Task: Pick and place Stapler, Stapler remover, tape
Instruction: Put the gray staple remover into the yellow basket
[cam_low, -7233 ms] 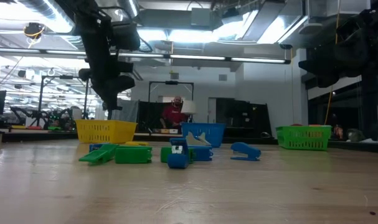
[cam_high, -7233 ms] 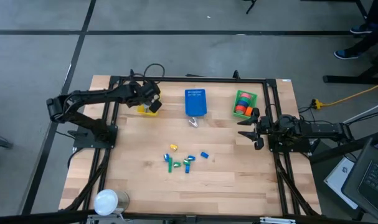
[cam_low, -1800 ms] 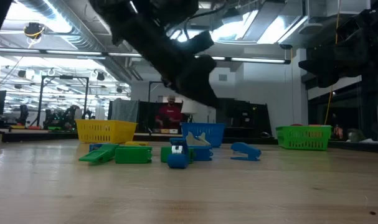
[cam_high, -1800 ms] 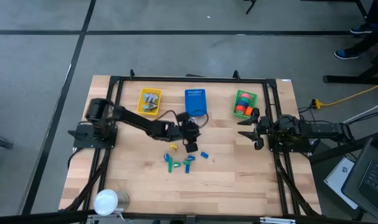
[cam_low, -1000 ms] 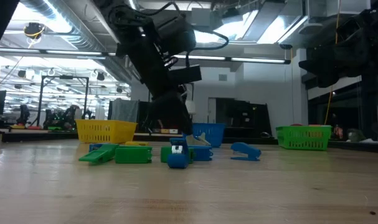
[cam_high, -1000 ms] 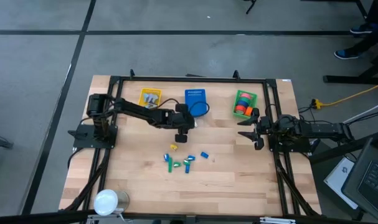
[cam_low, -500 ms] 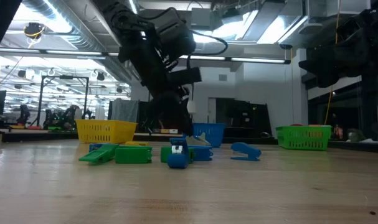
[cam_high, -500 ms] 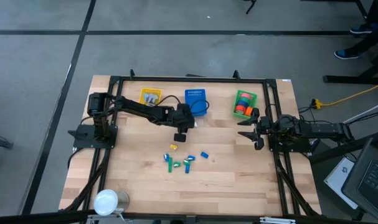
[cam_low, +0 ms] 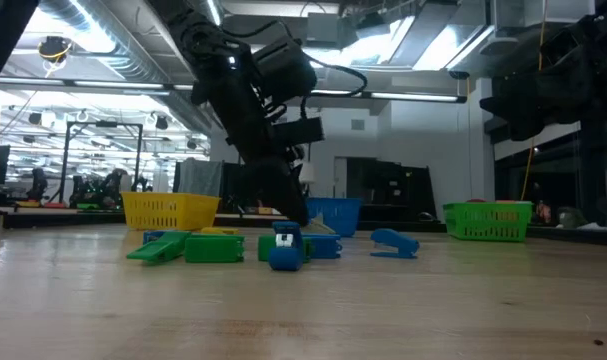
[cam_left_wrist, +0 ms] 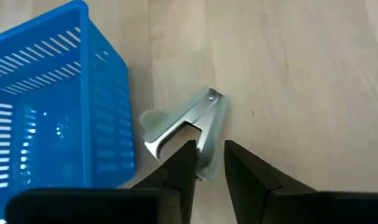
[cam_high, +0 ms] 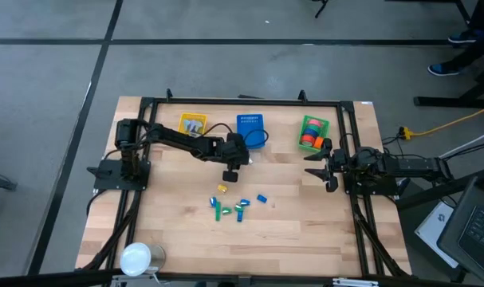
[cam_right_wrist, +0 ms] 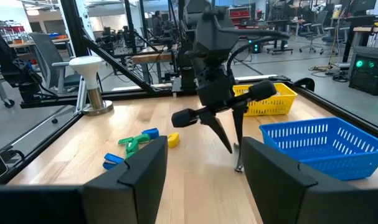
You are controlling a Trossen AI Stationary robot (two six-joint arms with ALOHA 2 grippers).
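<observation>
Left pincer [cam_left_wrist: 208, 163] straddling stapler remover [cam_left_wrist: 190, 127], hidden in high view

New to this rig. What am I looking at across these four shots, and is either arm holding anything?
It is a two-armed robot at a wooden table, seen four ways: from overhead, from table-top level, and from a camera on each wrist.

Along the far edge sit three baskets: a yellow basket, a blue basket and a green basket that holds the tape rolls. Small blue, green and yellow office pieces lie loose mid-table. A white cup-like thing stands at the near left corner.

The left claw is reaching down beside the blue basket, its two fingers straddling a metal staple remover that lies on the wood. It has not been lifted; a firm grip is not visible. The right claw waits open at the table's right side, holding nothing.
</observation>
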